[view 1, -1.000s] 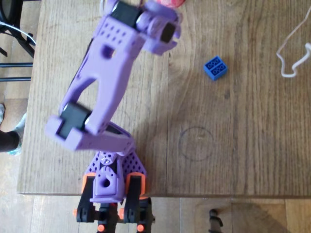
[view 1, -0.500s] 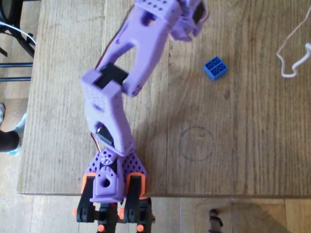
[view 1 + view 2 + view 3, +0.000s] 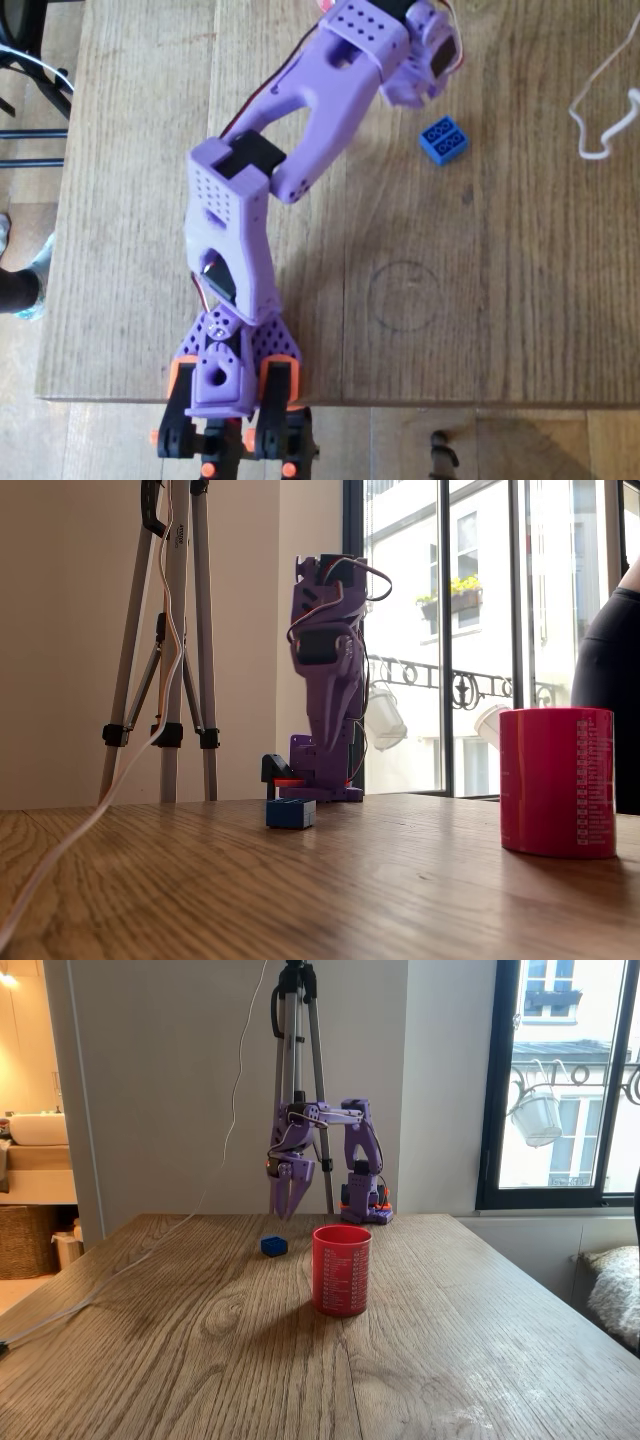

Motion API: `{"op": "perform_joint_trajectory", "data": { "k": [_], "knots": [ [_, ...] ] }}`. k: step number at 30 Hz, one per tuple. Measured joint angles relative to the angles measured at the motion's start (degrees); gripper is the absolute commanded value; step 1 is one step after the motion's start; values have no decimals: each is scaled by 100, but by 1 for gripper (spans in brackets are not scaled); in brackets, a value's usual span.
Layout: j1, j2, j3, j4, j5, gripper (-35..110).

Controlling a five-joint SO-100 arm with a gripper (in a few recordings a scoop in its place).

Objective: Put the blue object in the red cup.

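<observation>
Overhead view: since the earlier frames I have swung the purple printed arm [image 3: 290, 150] from the left side across toward the small blue plastic studded brick [image 3: 443, 140]; its wrist now sits just left of the brick, which has not moved on the wooden table [image 3: 500, 300].

A fixed view: the arm stands tall behind the brick [image 3: 290, 813]; the pinkish-red plastic cup [image 3: 557, 780] stands well apart to the right.

Another fixed view: the gripper [image 3: 284, 1200] hangs pointing down, above the brick [image 3: 274, 1246], fingers slightly spread, holding nothing. Descent comes next, I judge.
</observation>
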Motion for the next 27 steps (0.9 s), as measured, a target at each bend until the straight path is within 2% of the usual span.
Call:
{"op": "perform_joint_trajectory", "data": {
  "k": [6,22,25,27],
  "knots": [
    [62,0,167,123,-70,1],
    [141,0,431,-501,-659,1],
    [167,0,431,-483,-853,36],
    [149,-26,431,-343,-1151,47]
  ]
}}
